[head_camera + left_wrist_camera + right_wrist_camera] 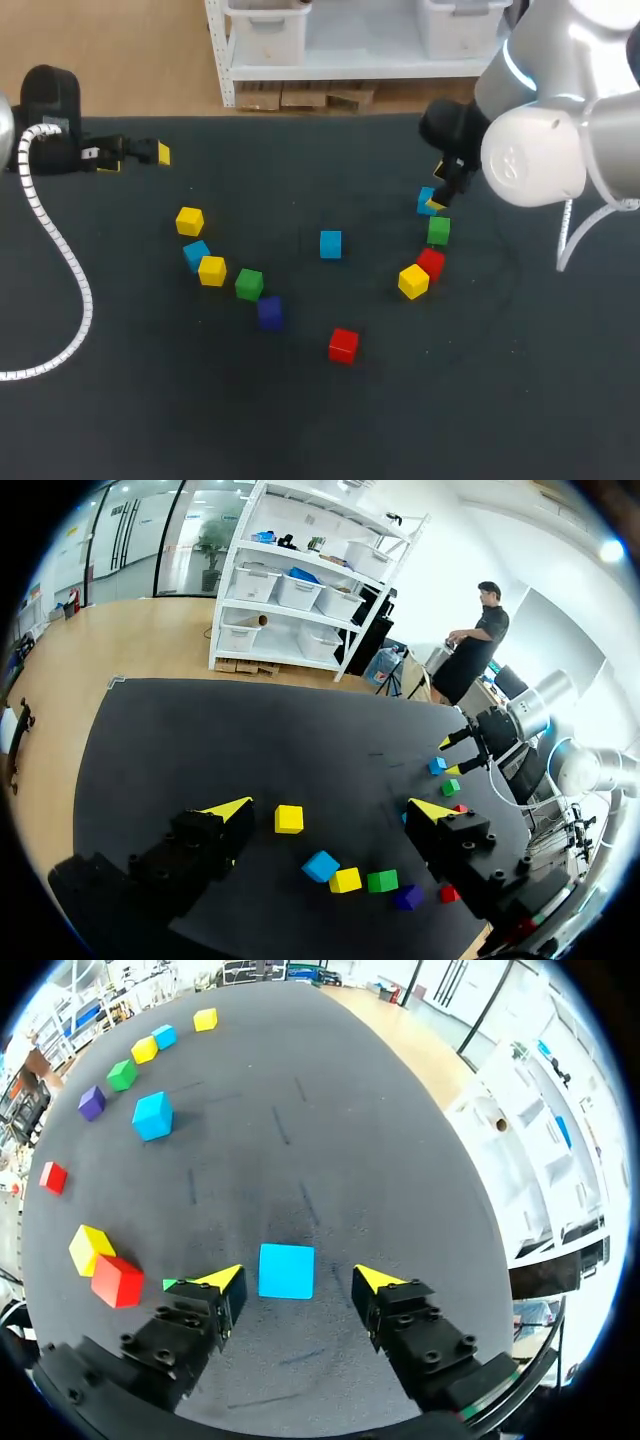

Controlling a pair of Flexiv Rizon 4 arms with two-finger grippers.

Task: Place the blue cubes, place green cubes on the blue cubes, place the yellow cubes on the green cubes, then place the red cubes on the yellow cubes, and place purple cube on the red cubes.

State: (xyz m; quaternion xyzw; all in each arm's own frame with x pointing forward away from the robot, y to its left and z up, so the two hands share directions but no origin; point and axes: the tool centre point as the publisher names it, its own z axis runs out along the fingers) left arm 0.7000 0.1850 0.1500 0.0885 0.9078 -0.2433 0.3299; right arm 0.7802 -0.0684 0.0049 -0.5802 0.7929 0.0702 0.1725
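Blue cube [286, 1271], right gripper [297, 1277] straddling, gaps beside

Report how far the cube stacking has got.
Done: nothing; every cube lies singly on the table, none stacked. In hand: the open right gripper brackets a blue cube without touching it; the left gripper is open and empty. Left: every layer, blue through purple.

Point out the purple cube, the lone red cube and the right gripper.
purple cube [270, 312]: head view, its centre.
lone red cube [343, 345]: head view, its centre.
right gripper [298, 1278]: right wrist view, midway between its fingertips.
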